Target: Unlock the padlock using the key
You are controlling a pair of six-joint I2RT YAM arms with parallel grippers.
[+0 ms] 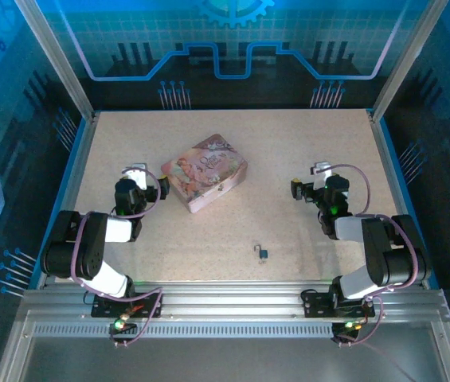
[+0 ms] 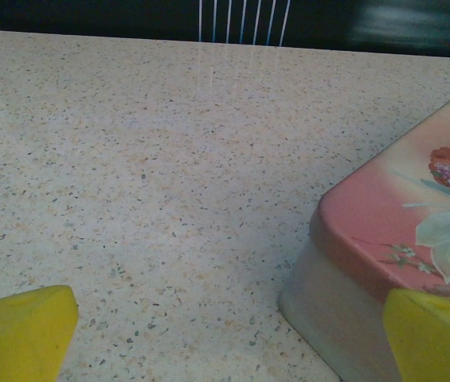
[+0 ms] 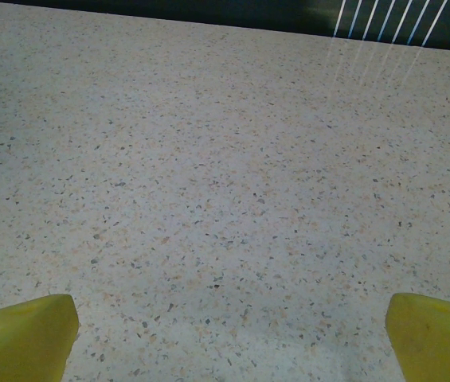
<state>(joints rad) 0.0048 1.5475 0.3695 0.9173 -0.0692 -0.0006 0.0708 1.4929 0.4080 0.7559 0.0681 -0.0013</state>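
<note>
- The padlock point(image 1: 262, 253) lies on the table point(image 1: 304, 143) in the lower centre of the top view, just above the near edge and between the two arm bases. Its thin shackle shows at its upper left.
- The tin point(image 1: 205, 173) sits askew at the centre left of the top view, well apart from the padlock.
- The left gripper point(image 1: 141, 178) is at the left of the top view, just beside the tin's left end; whether they touch I cannot tell.
- In the left wrist view its yellow fingers point(image 2: 19, 334) stand in the two bottom corners, spread wide and holding nothing. The tin's pink corner fills the lower right.
- The right gripper point(image 1: 320, 179) is at the right of the top view over bare table, well apart from padlock and tin.
- In the right wrist view its fingers point(image 3: 21, 338) also sit in the bottom corners, wide apart and empty.
</note>
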